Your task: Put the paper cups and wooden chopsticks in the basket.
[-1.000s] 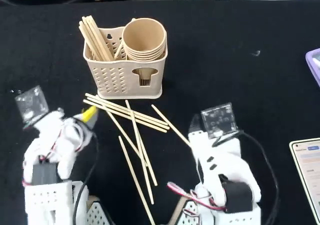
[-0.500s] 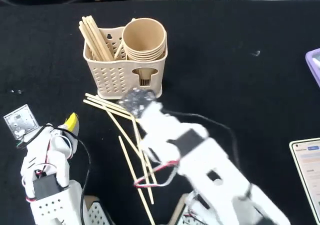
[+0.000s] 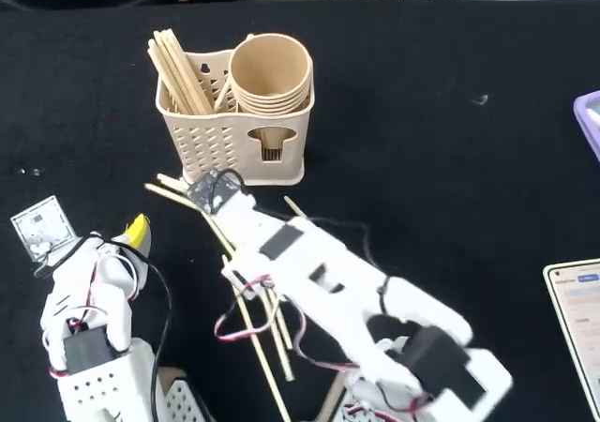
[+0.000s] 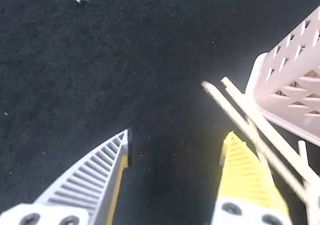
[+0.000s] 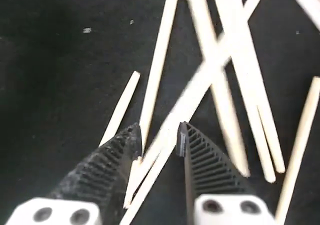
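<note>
Nearest to me is my right gripper (image 5: 157,135). Its two black ribbed fingers stand a narrow way apart and hold nothing yet. At least two thin, pale wooden chopsticks pass through the gap between them. Their long axes run almost along my fingers, only a little slanted, so I judge that closing now can pinch one on its two flat sides. The other loose chopsticks (image 5: 159,60) lie crossed around them on the matte black cloth table (image 3: 450,159), and some touch each other (a second stick may come up with the first, I think). They are smooth, straight and light, and I expect they can easily roll or swing in the grip.

More to the side is my left gripper (image 4: 177,135), with one grey-white ribbed finger and one yellow finger, wide apart above bare cloth and holding nothing. Two stick ends lie just beyond the yellow finger, but the right arm is clearly the nearer one to the pile.

Just beyond the pile stands the cream perforated plastic basket (image 3: 230,150), upright. In one compartment a bundle of chopsticks (image 3: 178,70) leans. In the other sits a nested stack of tan paper cups (image 3: 270,66).
</note>
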